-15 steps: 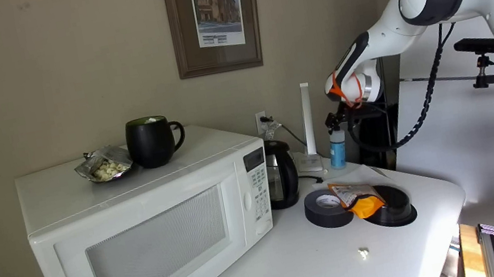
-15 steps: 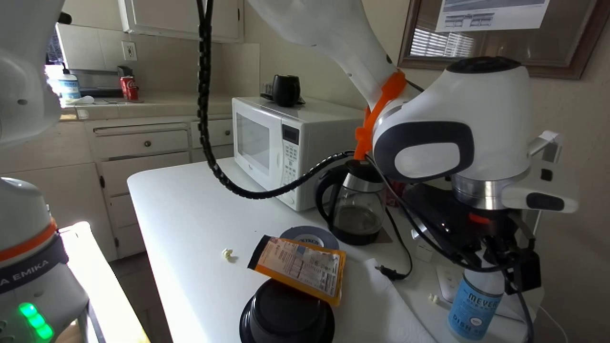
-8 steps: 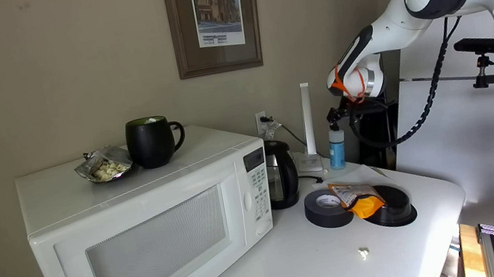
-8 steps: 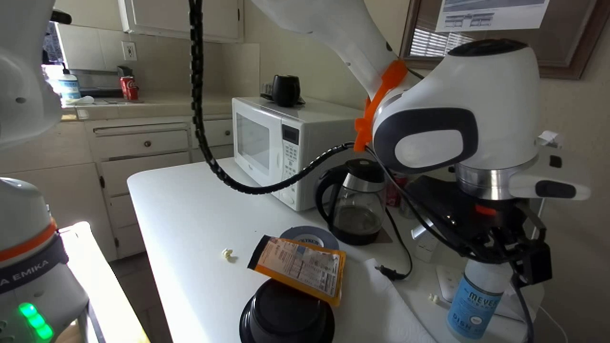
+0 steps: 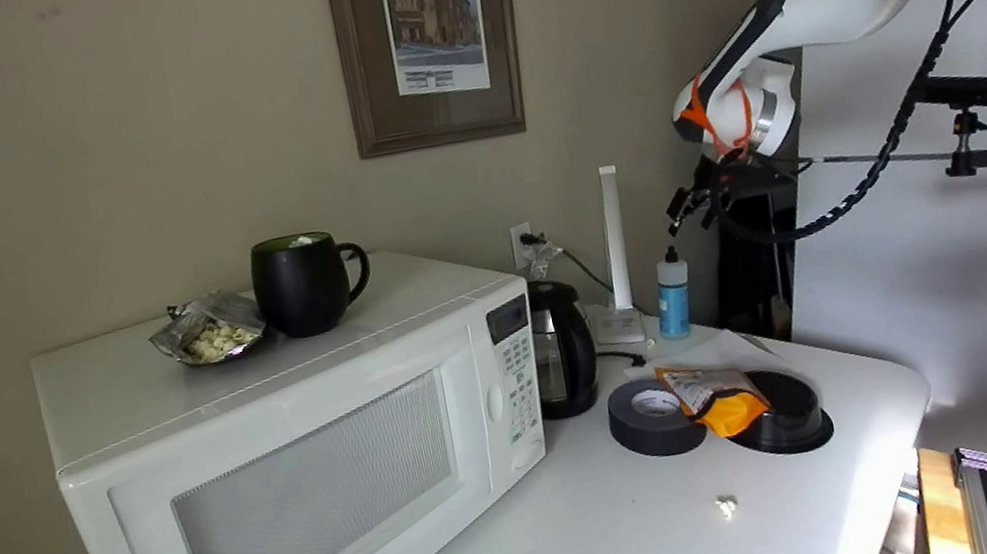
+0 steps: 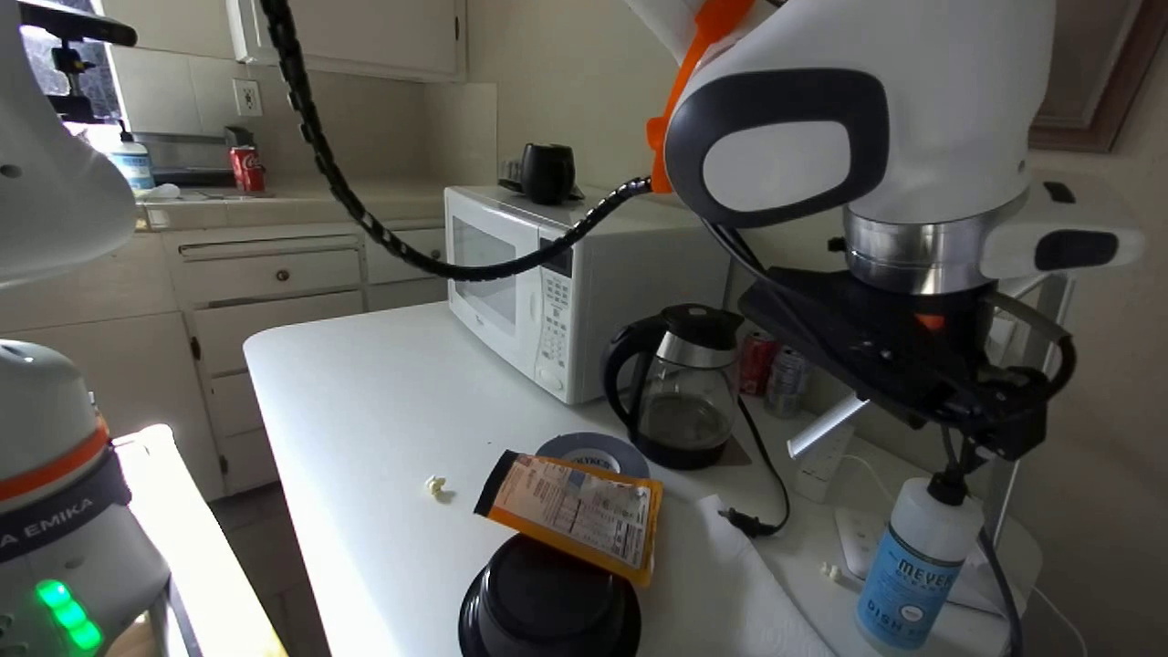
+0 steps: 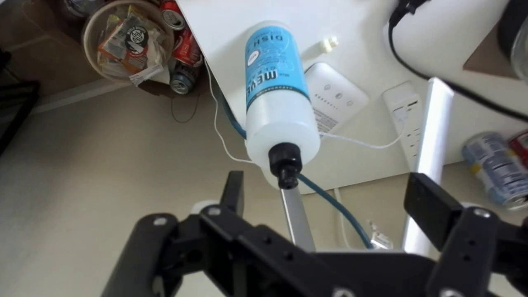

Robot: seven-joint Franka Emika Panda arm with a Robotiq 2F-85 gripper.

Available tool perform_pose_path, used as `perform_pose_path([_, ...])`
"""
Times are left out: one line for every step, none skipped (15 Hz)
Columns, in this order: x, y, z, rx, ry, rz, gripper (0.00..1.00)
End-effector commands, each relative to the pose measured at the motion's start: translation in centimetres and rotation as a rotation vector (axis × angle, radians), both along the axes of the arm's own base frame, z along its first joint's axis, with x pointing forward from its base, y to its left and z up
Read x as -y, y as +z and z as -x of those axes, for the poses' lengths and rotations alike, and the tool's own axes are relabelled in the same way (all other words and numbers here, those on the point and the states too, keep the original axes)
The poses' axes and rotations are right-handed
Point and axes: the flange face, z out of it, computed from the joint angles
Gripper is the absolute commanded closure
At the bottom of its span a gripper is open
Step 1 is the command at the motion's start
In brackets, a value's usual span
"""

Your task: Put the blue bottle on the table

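Blue bottle (image 6: 912,570), one, white-shouldered with a black tip: upright on the table (image 5: 591,544), near a corner, just beside a white post (image 5: 615,240) on a base, one. Gripper (image 7: 331,194), one: its two fingers (image 7: 234,192) stand wide apart, just above the bottle's tip. Arm (image 6: 776,146), one, white, with orange ties. Microwave (image 5: 320,500), one, white; on its top, black mug (image 5: 302,285), one, and foil bag (image 5: 227,307) of popcorn, one, just beside the mug. Kettle (image 6: 684,365), one, glass-sided with a black handle, near the microwave. Tape roll (image 5: 649,439), one, dark grey; domed dish (image 5: 791,422), one, black; pouch (image 6: 584,511), one, orange, lying across both. Loose popcorn pieces (image 6: 436,486), two, well apart. White sheet (image 6: 730,584), one. Power strip (image 7: 406,119), one, in the wrist view. Drink cans (image 6: 757,363), two, behind the kettle in an exterior view. Bin (image 7: 88,41), one, with wrappers inside, past the table's edge in the wrist view; at least three further cans (image 7: 183,78) beside it. Surface: white, flat, rounded at the edge, glare toward one side. Room: beige wall (image 5: 122,129); framed picture (image 5: 429,24) of a towered building, one; in an exterior view, pale cabinets (image 6: 228,278) with drawers, and on the counter (image 6: 365,187) a red can (image 6: 246,169), one, and a pump bottle (image 6: 134,162), one.
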Motion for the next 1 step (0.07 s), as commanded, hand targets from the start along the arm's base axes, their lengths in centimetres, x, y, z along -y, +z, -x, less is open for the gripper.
perform_pose_path([-0.34, 0.41, 1.21, -0.021, 0.046, 0.016, 0.0])
